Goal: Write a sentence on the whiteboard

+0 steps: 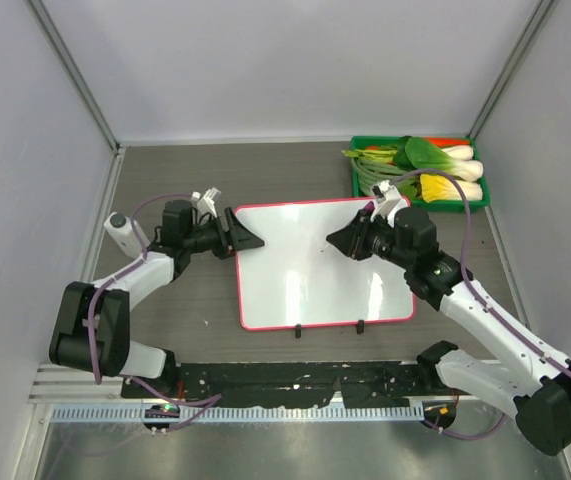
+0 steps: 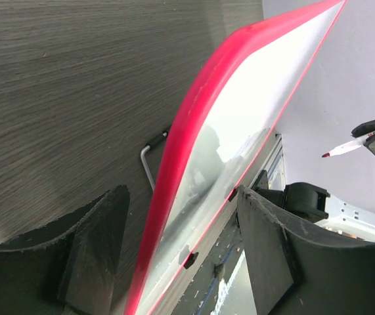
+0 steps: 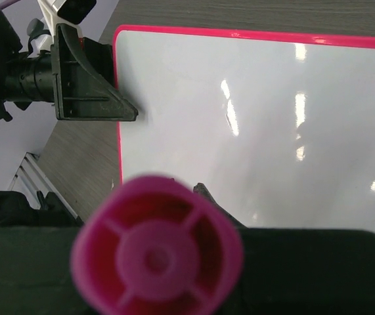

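**Left astride the board's edge, right clenched on the marker**

Over to the left fingers [image 2: 88, 262]: spread apart, astride the left short edge of the whiteboard [image 1: 320, 265]. One on the table side of the frame [image 2: 187, 144], the other on the white-face side. Released, not clamped, with a clear gap on the table side. On the face side, too close to call contact. Matte black and wedge-shaped, with rough-cut edges.

Across to the right fingers [image 1: 348, 240]: clenched on a slim marker [image 3: 157, 252], poised over the far right part of the board. From the right wrist, straight down onto a round, ribbed magenta end cap. From the left wrist, onto a pale barrel and a dark pink tip, seemingly off the surface.

And the board itself: lying mid-table [image 1: 185, 180] on dark wood grain, long edges running across. Glossy white, dotted with lamp glints. Rounded corners, a smooth pink-red rim, and two small black clips [image 1: 297, 328] on the near edge.

Up at the far right corner, a green tray [image 1: 356, 180] of leafy vegetables [image 1: 445, 160], just beyond the board.
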